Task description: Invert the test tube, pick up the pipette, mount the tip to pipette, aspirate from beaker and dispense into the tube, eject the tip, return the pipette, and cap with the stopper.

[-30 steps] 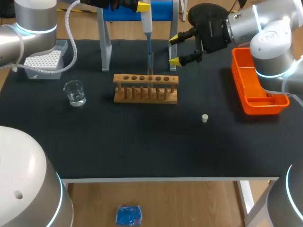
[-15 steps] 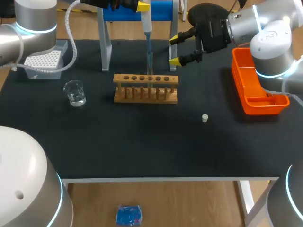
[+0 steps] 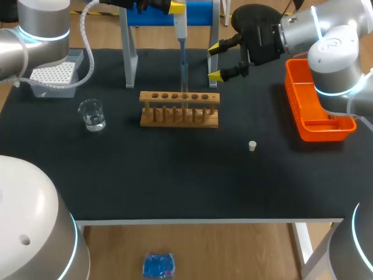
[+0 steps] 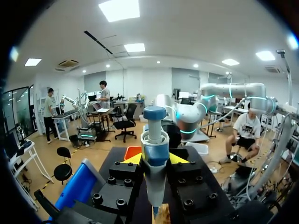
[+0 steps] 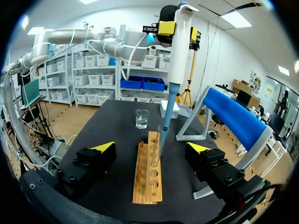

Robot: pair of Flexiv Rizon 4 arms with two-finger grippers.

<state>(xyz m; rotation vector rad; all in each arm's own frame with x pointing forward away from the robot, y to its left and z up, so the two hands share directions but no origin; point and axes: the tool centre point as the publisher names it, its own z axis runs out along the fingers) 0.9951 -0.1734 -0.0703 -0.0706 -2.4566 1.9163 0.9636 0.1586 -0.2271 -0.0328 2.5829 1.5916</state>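
My left gripper (image 3: 175, 7) is shut on the white-and-blue pipette (image 3: 181, 26) and holds it upright above the wooden rack (image 3: 179, 109). In the left wrist view the pipette (image 4: 155, 158) stands between the left gripper's (image 4: 154, 161) yellow tips. Its tip reaches down into the clear test tube (image 3: 185, 79) standing in the rack. My right gripper (image 3: 214, 60) hangs open just right of the tube, touching nothing. In the right wrist view the tube (image 5: 161, 140) and rack (image 5: 148, 175) lie ahead of the open right gripper (image 5: 152, 148). The beaker (image 3: 92, 114) stands left of the rack and the white stopper (image 3: 252, 146) lies to its right front.
A tip box (image 3: 53, 73) sits at the back left. The blue pipette stand (image 3: 169, 14) rises behind the rack. An orange bin (image 3: 315, 102) stands at the right edge under my right arm.
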